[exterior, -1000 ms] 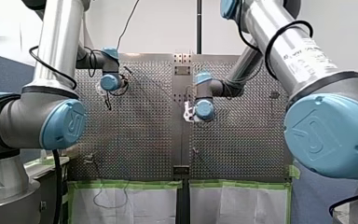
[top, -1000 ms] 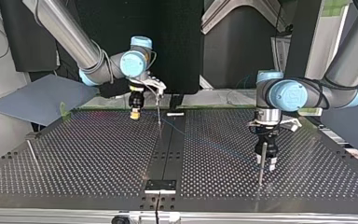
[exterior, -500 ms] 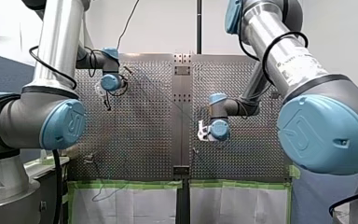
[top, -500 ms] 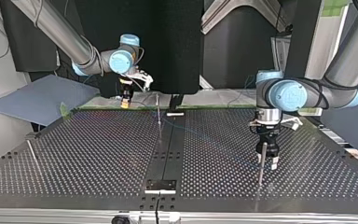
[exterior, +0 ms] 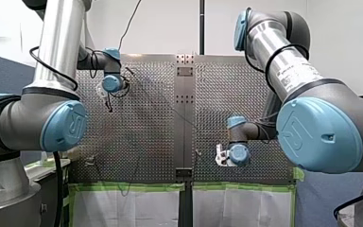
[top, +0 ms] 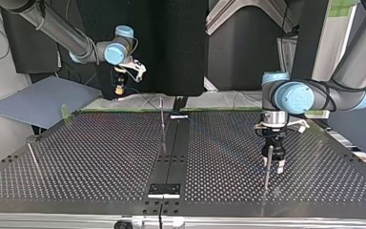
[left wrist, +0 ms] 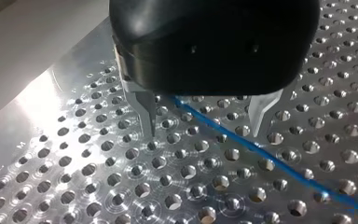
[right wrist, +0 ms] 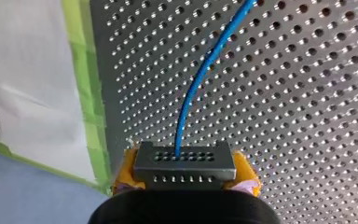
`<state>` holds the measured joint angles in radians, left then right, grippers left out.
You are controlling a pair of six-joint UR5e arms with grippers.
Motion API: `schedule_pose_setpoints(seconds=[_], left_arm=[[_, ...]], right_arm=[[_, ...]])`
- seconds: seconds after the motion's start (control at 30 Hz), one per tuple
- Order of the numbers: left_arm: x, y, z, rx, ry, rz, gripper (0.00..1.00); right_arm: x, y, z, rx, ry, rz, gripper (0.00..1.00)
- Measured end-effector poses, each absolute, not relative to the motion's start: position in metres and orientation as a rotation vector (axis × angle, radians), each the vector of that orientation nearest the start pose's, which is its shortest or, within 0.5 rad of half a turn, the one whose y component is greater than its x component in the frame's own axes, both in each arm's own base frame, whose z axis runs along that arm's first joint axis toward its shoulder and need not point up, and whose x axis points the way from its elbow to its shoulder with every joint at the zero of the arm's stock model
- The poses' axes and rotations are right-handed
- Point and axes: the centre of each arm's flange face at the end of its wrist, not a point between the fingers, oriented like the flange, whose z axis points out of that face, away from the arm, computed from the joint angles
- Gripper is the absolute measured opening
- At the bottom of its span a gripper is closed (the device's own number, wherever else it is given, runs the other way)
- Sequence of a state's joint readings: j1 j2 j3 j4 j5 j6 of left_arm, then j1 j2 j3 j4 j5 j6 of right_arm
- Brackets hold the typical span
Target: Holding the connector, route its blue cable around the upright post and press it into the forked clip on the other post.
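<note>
My right gripper (right wrist: 186, 176) clamps the dark, hole-studded connector (right wrist: 185, 161) trailing smooth blue cable (right wrist: 200, 79). My left gripper (left wrist: 204, 130) gapes over it.

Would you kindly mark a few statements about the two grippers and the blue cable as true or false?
1. My right gripper is shut on the connector. True.
2. My left gripper is shut on the blue cable. False: its fingers stand open.
3. The blue cable runs from the connector out over the perforated table. True.
4. The connector is white. False: it is dark.
</note>
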<state>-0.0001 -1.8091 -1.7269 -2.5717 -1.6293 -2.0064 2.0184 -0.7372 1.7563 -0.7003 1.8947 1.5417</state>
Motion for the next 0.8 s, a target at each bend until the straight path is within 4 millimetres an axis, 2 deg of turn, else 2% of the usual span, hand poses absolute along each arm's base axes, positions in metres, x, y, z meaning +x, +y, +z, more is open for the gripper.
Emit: schedule_pose_setpoints(seconds=[0.47, 0.8], left_arm=[[0.578, -0.127, 0.344, -0.351, 1.359, -0.321, 0.99], [0.578, -0.127, 0.344, -0.351, 1.359, -0.321, 0.99]], right_arm=[[0.33, -0.439, -0.037, 1.675, -1.177, 1.08, 0.0], [0.312, -0.391, -0.093, 1.808, -1.174, 1.079, 0.0]])
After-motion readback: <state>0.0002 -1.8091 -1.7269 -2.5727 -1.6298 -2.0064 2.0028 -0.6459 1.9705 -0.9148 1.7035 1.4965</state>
